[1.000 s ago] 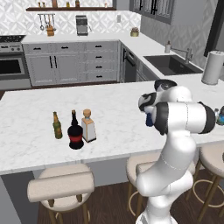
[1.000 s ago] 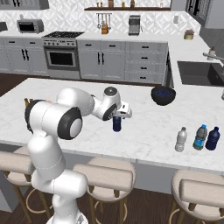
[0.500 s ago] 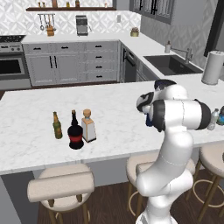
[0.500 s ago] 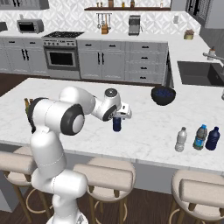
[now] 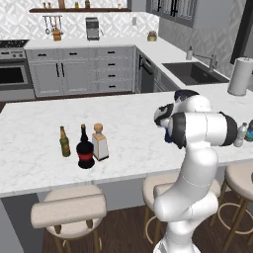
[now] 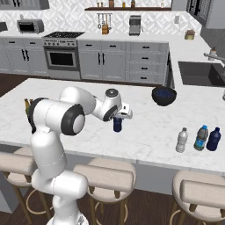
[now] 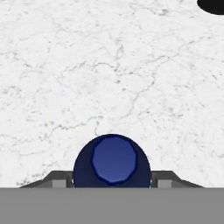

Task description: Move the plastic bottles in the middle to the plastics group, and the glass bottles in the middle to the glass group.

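Observation:
A dark blue plastic bottle (image 6: 117, 126) stands upright mid-counter. My gripper (image 6: 117, 120) comes down over it, shut on its sides. From above, its round blue cap (image 7: 113, 157) sits between the two fingertips (image 7: 59, 180), which press against its body. At the right end stand a clear white-capped plastic bottle (image 6: 181, 140), the teal-banded bottle (image 6: 201, 137) of the plastics group and another dark blue bottle (image 6: 214, 139). On the left, the square pale glass bottle (image 5: 100, 142) stands beside the black red-labelled bottle (image 5: 85, 153) and the olive bottle (image 5: 64, 142) of the glass group.
A black bowl (image 6: 164, 95) sits on the marble counter (image 6: 145, 132) behind and to the right of the held bottle. A paper towel roll (image 5: 239, 76) stands at the counter's far right. Padded stools (image 6: 103, 178) line the near edge.
The arm's elbow has shifted slightly. The hand stays over the dark blue bottle, which has not left its spot on the counter.

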